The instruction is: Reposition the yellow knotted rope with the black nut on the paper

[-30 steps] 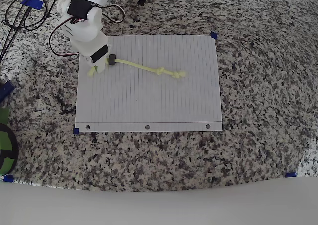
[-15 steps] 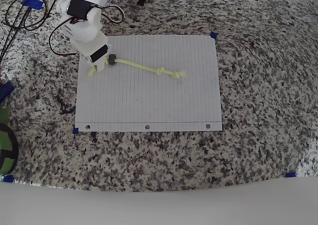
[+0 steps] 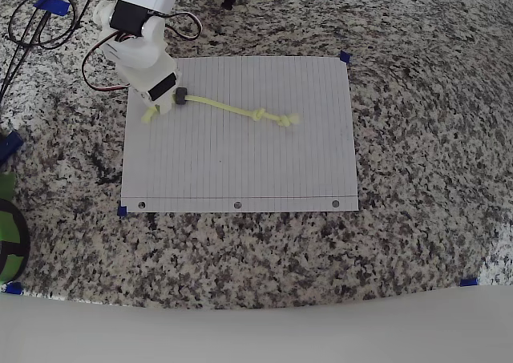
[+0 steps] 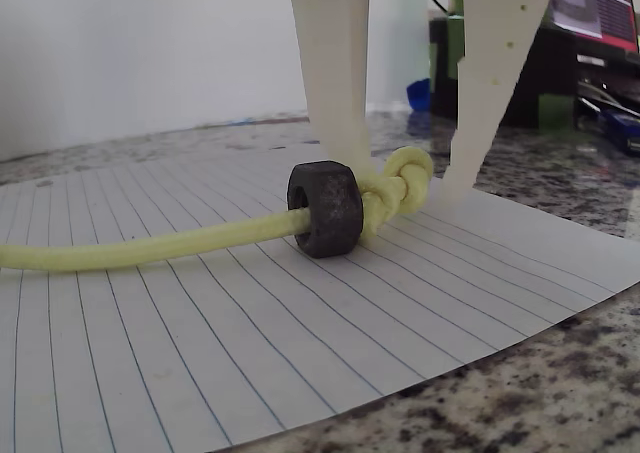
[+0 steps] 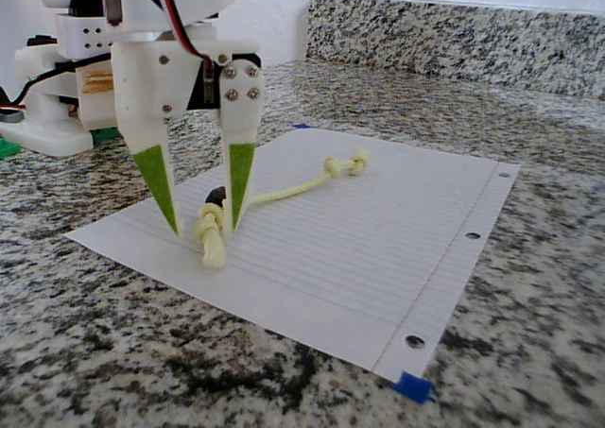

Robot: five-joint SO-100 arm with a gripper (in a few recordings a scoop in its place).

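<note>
The yellow knotted rope lies across the upper half of the paper, running from a knot at the left to a knot near the middle. The black nut sits on the cord just right of the left knot. My gripper stands open over that left end. In the wrist view the gripper has one finger on each side of the knot, with the nut in front on the rope. In the fixed view the gripper has its tips down at the paper, straddling the rope beside the nut.
Black cables loop at the top left of the granite counter. Blue tape bits mark the paper's corners. A green and black object sits at the left edge. The arm's base stands behind the paper.
The arm's upper body has shifted slightly toward the paper in the overhead view. The rope and nut lie where they were.
</note>
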